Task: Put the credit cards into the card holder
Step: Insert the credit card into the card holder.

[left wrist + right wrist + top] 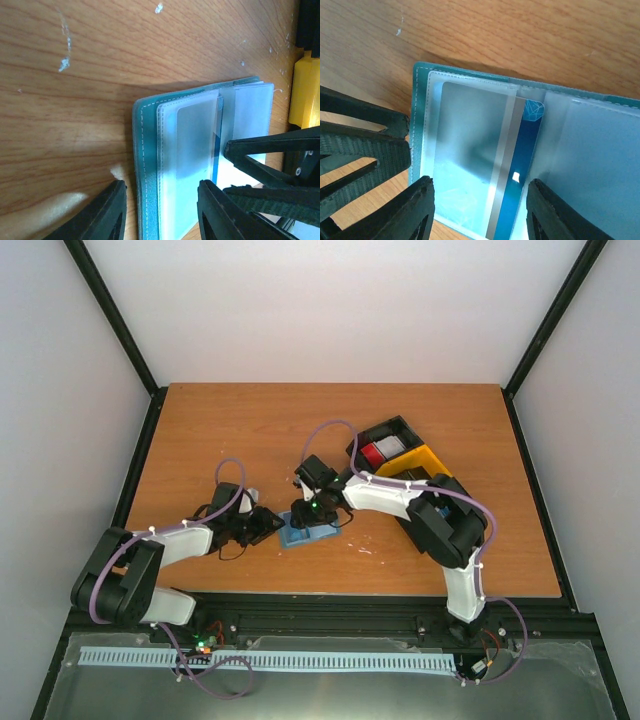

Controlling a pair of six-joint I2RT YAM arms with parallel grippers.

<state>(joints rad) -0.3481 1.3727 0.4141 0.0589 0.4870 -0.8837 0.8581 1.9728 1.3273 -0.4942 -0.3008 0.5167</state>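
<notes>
We read the left gripper (162, 200), jaws apart astride the edge of the card holder (148, 150), as steadying it. The right gripper (480, 200) flanks the half-inserted blue card (525, 165); we cannot tell whether it grips.

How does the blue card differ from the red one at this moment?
The blue card sits partly inside a clear pocket of the open card holder; the red card lies in the black-and-yellow tray. The right gripper, open, straddles the blue card; no gripper is at the red card.
</notes>
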